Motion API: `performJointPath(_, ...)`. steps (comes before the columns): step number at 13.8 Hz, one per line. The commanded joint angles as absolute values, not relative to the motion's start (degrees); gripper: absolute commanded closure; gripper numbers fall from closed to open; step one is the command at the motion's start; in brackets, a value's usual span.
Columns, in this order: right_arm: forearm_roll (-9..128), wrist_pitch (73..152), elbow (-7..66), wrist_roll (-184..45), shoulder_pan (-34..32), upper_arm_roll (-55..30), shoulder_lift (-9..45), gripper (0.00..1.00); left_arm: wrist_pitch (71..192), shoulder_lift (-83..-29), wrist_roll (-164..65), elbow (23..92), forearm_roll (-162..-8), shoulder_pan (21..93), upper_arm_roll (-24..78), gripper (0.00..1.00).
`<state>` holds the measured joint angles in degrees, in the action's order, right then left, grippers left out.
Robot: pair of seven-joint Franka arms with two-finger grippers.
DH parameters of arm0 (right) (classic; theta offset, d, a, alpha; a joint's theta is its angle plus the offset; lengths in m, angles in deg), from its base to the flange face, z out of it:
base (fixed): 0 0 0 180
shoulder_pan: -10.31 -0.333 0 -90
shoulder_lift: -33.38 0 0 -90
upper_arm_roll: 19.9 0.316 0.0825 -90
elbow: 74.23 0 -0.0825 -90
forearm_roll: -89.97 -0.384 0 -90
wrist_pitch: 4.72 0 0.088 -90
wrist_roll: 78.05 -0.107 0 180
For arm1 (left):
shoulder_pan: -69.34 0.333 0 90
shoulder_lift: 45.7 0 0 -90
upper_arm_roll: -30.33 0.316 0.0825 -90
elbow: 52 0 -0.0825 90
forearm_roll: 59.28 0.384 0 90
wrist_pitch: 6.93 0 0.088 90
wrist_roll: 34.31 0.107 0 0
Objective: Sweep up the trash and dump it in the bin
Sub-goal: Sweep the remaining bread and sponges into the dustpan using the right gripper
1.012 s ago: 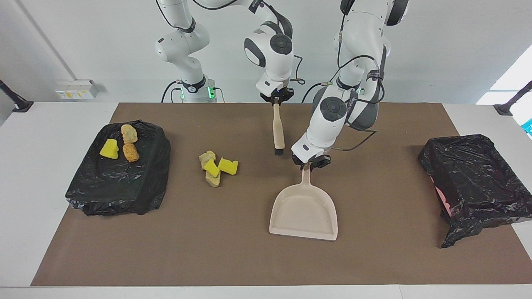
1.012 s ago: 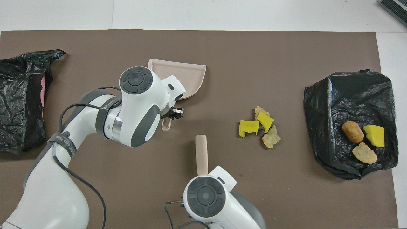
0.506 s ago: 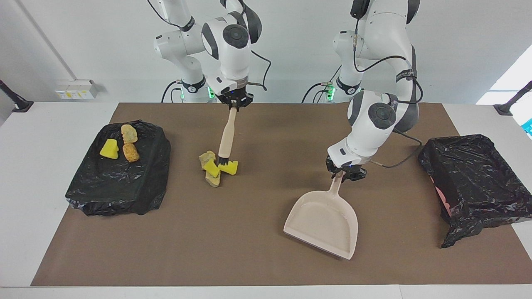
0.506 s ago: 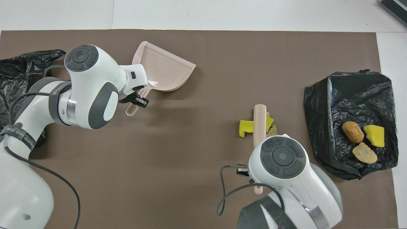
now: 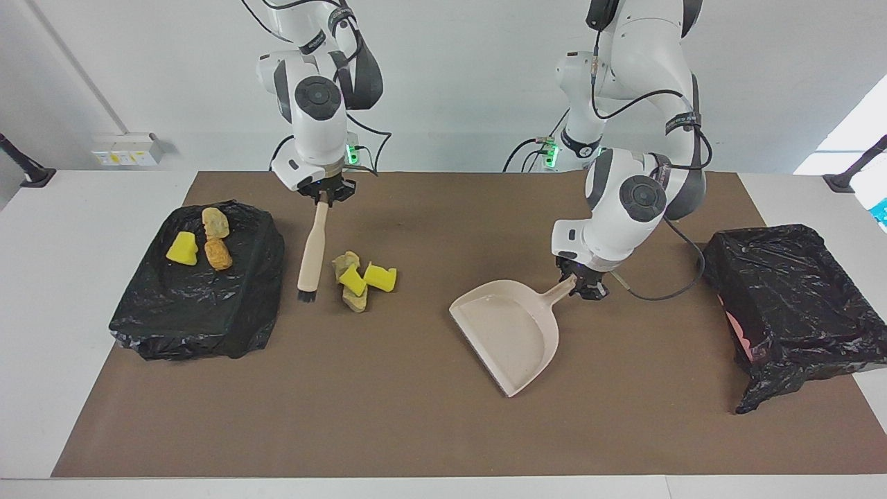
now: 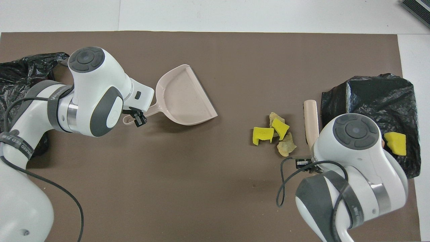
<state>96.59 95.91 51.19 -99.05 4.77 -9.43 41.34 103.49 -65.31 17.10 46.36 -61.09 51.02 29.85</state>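
Observation:
The loose trash [image 5: 360, 277] [image 6: 273, 132] is a small heap of yellow wedges and tan lumps on the brown mat. My right gripper [image 5: 322, 194] is shut on the top of a brush handle [image 5: 312, 242] [image 6: 310, 117]. The brush's dark bristles [image 5: 305, 296] hang low beside the heap, between it and a black bag mound [image 5: 229, 312]. My left gripper [image 5: 585, 287] [image 6: 137, 117] is shut on the handle of the beige dustpan [image 5: 509, 333] [image 6: 183, 101]. The pan is held low over the mid mat, its open mouth turned toward the heap. The bin [image 5: 790, 305] [image 6: 20, 77], lined in black with pink showing, stands at the left arm's end.
Three more pieces lie on the black bag mound at the right arm's end: a yellow wedge [image 5: 182, 249] [image 6: 395, 143] and two brown lumps [image 5: 216, 239]. The right arm hides part of that mound [image 6: 376, 97] in the overhead view. Bare mat [image 5: 388, 430] lies between heap and dustpan.
The right gripper carried the brush from over the heap to its side toward the right arm's end. The left gripper swung the dustpan round, so its mouth now faces the heap.

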Motion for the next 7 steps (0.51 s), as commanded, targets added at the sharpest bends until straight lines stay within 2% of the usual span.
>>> performJointPath(1,97.9,98.8,54.5,-97.8,5.3,-8.2,40.7,1.0,102.8,-62.8,22.7,48.3,-54.5,47.1,29.7,1.0)
performJointPath(3,97.9,101.4,56.7,-98.0,5.6,-8.2,39.7,1.0,103.7,-61.1,22.6,50.6,-49.1,42.8,29.7,1.0)
performJointPath(7,96.8,102.9,57.6,-98.2,5.7,-8.1,38.7,1.0,105.5,-58.6,21.2,54.9,-48.8,38.3,29.7,1.0)
